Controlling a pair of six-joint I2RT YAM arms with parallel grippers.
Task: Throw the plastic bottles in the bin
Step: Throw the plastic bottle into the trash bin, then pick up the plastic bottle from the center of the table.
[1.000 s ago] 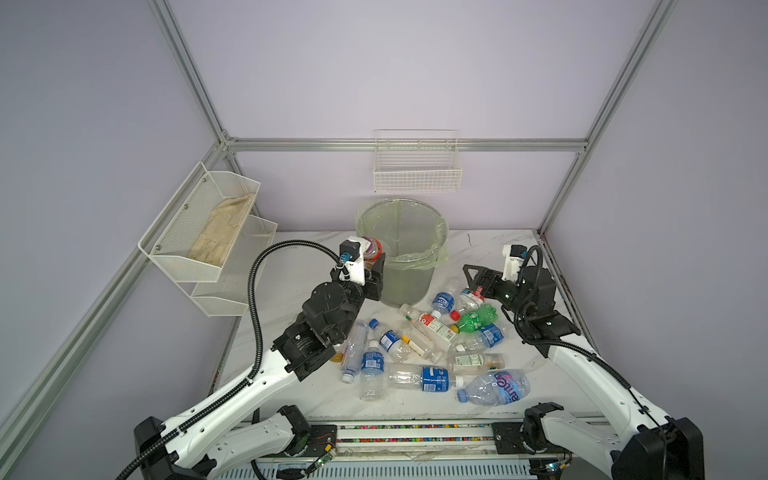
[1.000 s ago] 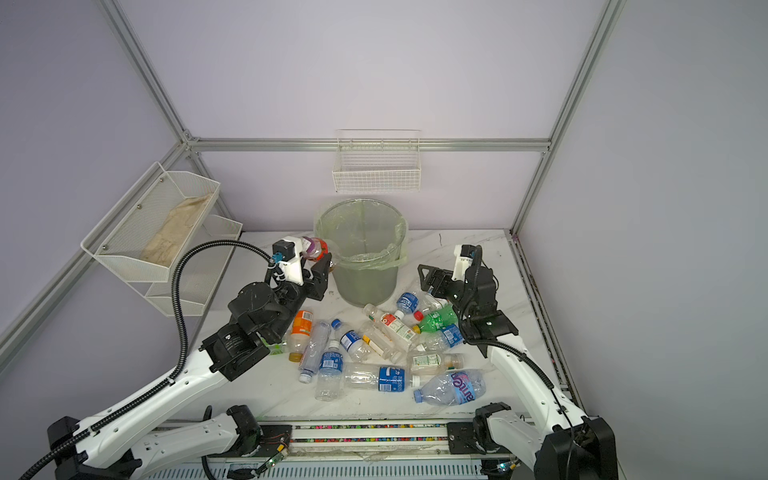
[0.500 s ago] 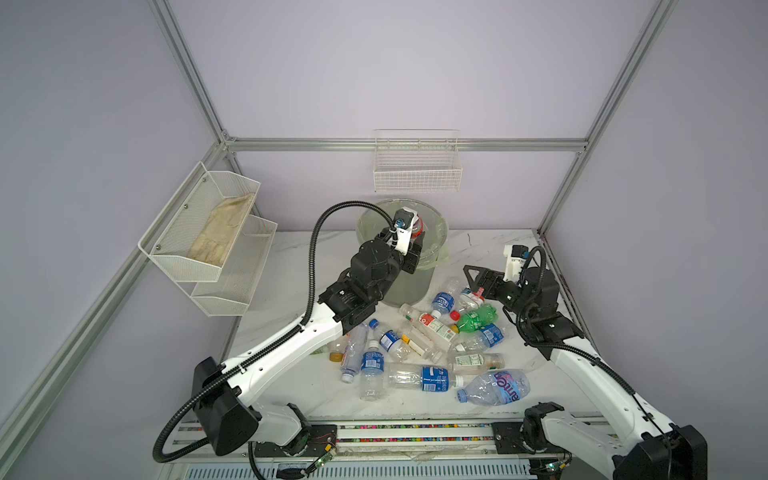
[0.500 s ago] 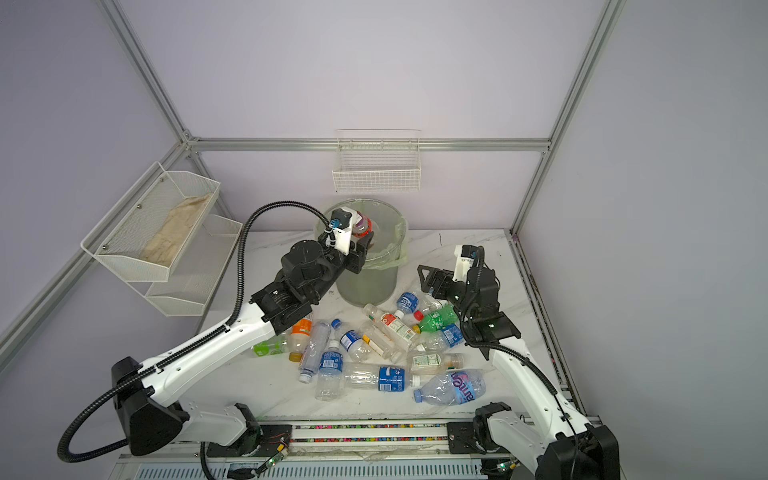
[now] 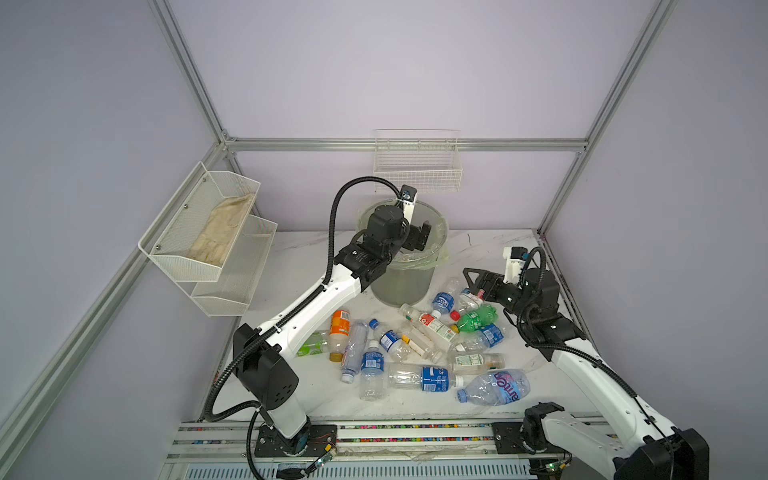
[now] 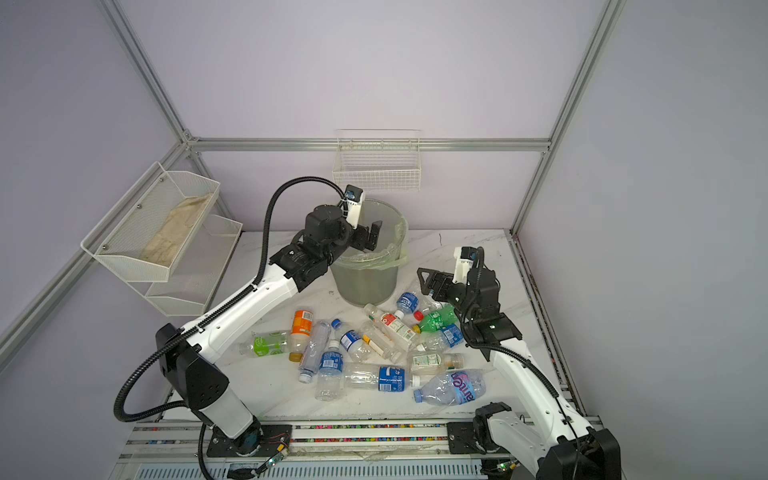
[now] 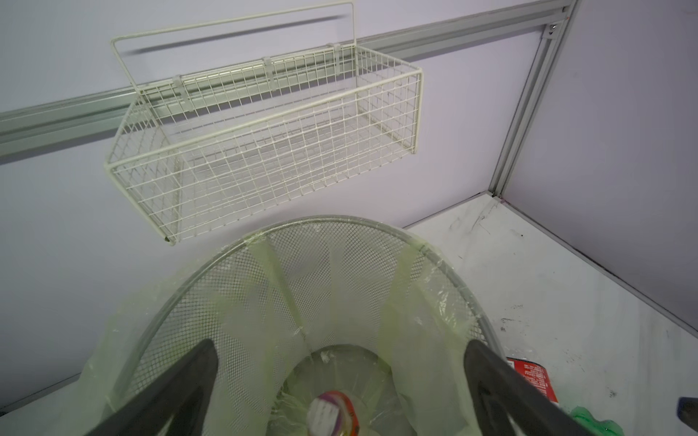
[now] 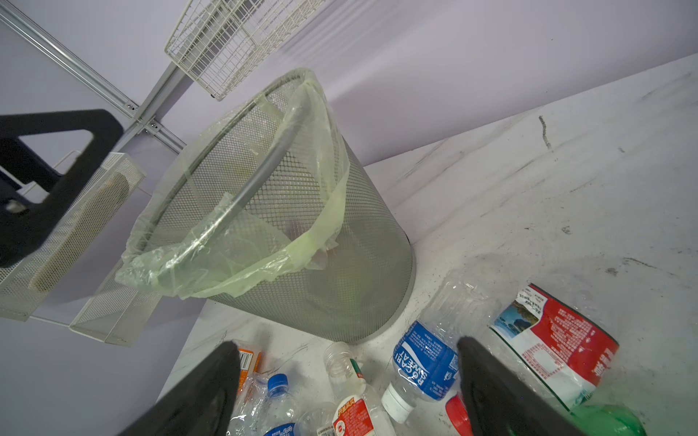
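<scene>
The plastic bottles lie loose in a heap at the lower centre of both top views, on the white marbled table, among them an orange-labelled one at the heap's left edge and a green-tinted one at its right. Just above the heap in frame stands the bin, a grey mesh wastebasket lined with a pale yellow-green bag. In the left wrist view a blurred bottle with purple and orange-red on it shows deep inside it. The left gripper hangs over the bin's mouth with its fingers spread wide and nothing between them. The right gripper hovers to the right of the bin, above the heap's upper right part, also gaping and empty; in its wrist view a blue-labelled bottle and a red-labelled one lie below the fingers. A white wire basket hangs on the back wall above the bin, and a white mesh two-tier shelf holding a beige cloth sits at centre left.
</scene>
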